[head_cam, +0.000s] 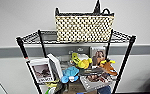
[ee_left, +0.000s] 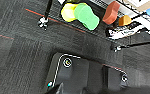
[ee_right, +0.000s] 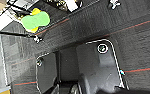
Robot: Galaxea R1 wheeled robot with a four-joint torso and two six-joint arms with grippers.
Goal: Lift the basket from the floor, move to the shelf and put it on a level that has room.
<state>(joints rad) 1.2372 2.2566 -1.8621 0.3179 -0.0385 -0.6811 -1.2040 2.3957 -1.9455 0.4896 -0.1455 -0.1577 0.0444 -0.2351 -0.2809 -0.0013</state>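
When I look ahead, the basket [head_cam: 84, 28] sits on the top level [head_cam: 121, 35] of the black shelf [head_cam: 23, 50]. It is checked cream and dark, with a dark rim and small handles. My wrist views look down at the grey floor [ee_left: 18, 57]. My jaws, I cannot tell.

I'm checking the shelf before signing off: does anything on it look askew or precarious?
The basket sits level on the top tier of the shelf. The tier below is cluttered: pictures lean at angles among piled toys.
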